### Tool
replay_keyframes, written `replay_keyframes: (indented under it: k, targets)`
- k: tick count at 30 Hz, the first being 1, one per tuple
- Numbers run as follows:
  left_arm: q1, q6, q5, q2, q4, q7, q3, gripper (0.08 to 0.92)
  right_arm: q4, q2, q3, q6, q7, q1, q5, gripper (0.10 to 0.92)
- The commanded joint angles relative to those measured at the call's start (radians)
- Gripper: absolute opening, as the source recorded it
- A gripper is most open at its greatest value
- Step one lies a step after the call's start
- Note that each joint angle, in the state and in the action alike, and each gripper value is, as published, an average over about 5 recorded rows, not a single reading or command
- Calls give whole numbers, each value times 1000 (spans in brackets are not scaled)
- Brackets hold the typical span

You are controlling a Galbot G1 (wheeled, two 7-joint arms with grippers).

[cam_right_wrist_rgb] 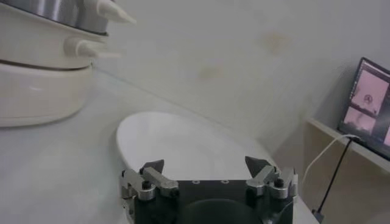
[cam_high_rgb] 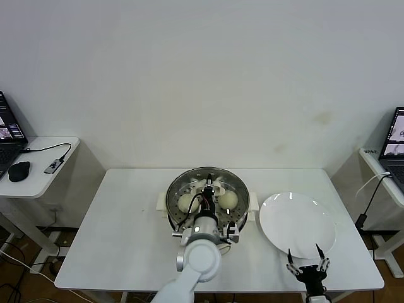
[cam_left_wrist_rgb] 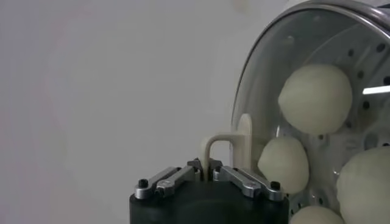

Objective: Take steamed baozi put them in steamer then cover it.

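While my left gripper (cam_left_wrist_rgb: 206, 173) pinches the lid (cam_left_wrist_rgb: 304, 103) by its cream handle (cam_left_wrist_rgb: 228, 149), the lid sits over the steamer (cam_high_rgb: 207, 199) at table centre, buns (cam_left_wrist_rgb: 315, 98) visible through the glass. My own arm blocks the pot's near rim. Right gripper (cam_high_rgb: 306, 264) hangs spread wide by the white plate (cam_high_rgb: 297, 224), holding nothing. Laptops (cam_high_rgb: 396, 142) flank both sides.

Round polished steel steamer (cam_high_rgb: 235, 217) on a cream plastic-looking base; clear glossy glass cover (cam_left_wrist_rgb: 268, 91) with metal rim; smooth matt creamy baozi (cam_left_wrist_rgb: 315, 98) (four visible); glossy flat white plate (cam_high_rgb: 297, 224); matt white counter (cam_high_rgb: 120, 233).
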Motion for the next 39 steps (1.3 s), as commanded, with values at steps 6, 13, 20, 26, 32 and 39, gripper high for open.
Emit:
replay_keyframes:
  k: [6,13,20,26,32,39]
  targets:
    - [9,7,-22,-8,6,-25,-8,137,3,0,-4,1,-1,-3,-5,823]
    - [18,12,-29,-9,-11,-45,-10,263,4,1,-9,1,-1,-5,-9,823]
    - [75,14,-41,21,-110,-55,2,463,5,1,-11,1,-1,-8,-12,823]
    - [192,0,-83,85,-266,-92,2,636,4,0,-8,1,-1,-9,-12,823]
    - [358,-23,-261,217,-505,-185,-81,792,0,0,-8,1,-1,-8,-12,823]
    - [668,-362,-1246,401,-538,-636,-486,822,22,-7,-12,42,15,-11,74,823]
